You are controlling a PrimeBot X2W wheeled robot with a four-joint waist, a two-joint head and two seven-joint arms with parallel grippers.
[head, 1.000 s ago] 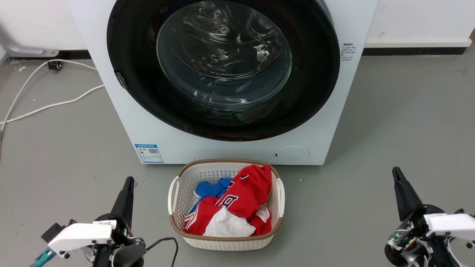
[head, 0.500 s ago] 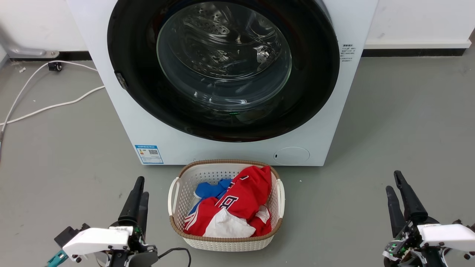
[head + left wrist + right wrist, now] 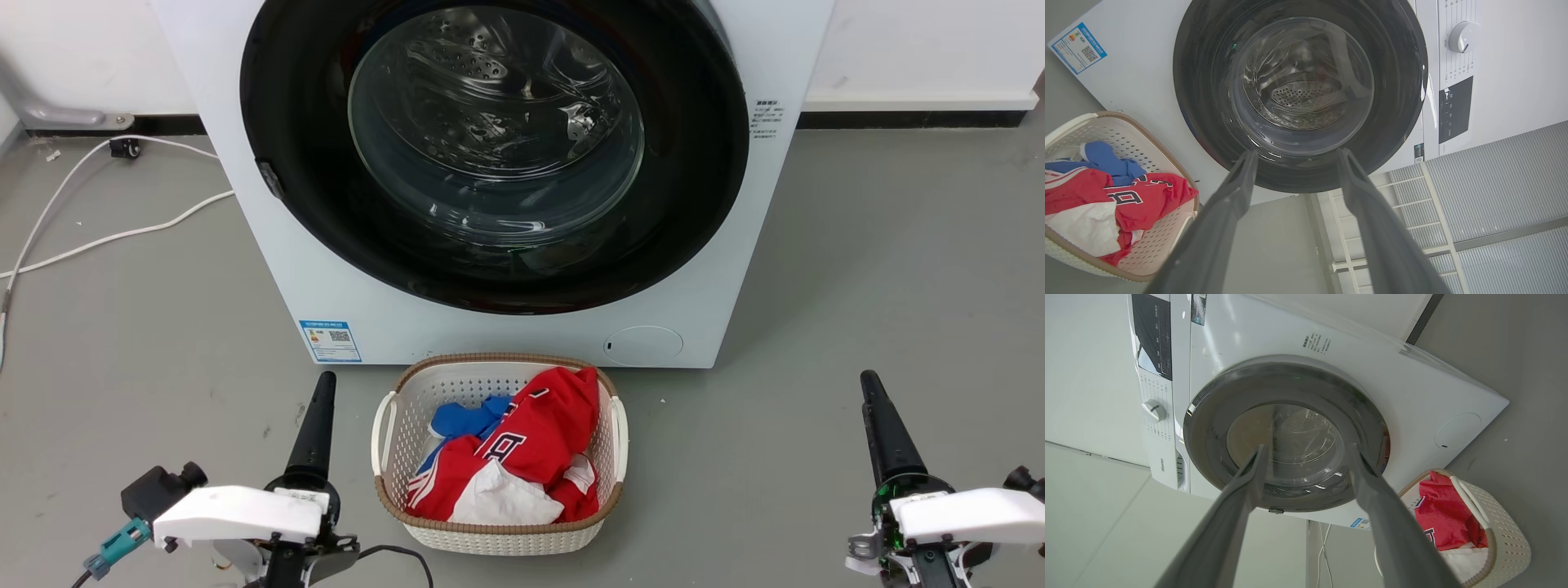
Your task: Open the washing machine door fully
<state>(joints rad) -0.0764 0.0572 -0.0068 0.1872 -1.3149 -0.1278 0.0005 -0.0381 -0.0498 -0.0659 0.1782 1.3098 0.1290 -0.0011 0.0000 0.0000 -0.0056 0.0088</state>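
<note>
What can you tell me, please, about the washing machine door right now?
The washing machine door is a round, glossy black ring around a bulging clear glass window, through which the holed steel drum shows. It looks shut against the white washing machine, with a small metal piece on its left edge. Nothing touches it.

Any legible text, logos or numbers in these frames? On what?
"Hisense": control strip of the washing machine, below the dial.
Red jersey in the basket: one large black character, "8" or "B", partly folded; cannot tell which.
Blue label sticker: QR code and print, too small to read.
Black print block on the machine's front: too small.
Dark display panel: markings too small.
</note>
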